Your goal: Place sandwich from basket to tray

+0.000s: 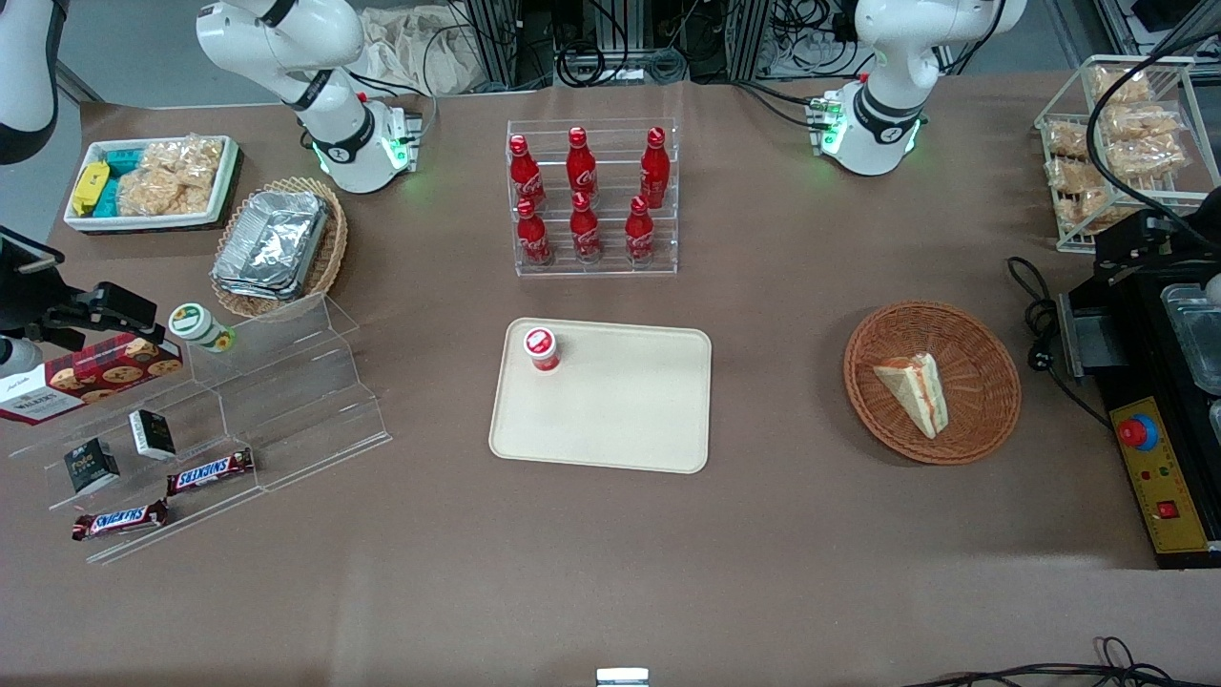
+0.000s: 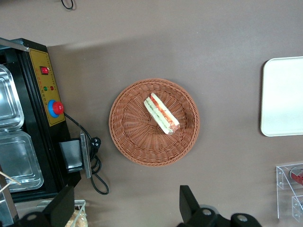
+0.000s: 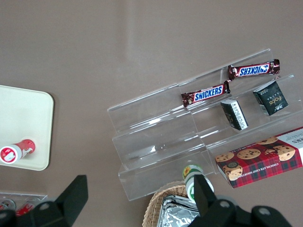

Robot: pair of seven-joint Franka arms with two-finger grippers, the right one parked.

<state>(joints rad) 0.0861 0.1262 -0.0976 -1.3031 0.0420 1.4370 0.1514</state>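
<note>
At mid-height of the front frame, the sandwich [image 1: 914,389] lies in the basket [image 1: 987,420], with the tray [image 1: 620,420] at frame centre. The gripper [image 2: 125,210] hangs high above the basket, fingers wide apart. It should descend centred and close across the bread faces.

sandwich [image 1: 916,391] in basket [image 1: 983,420], tray [image 1: 610,420] nearby w/ cup [image 1: 541,348], claw [image 2: 125,208] above basket

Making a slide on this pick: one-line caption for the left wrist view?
Open gripper high above the sandwich lying in the basket, tray alongside.
</note>
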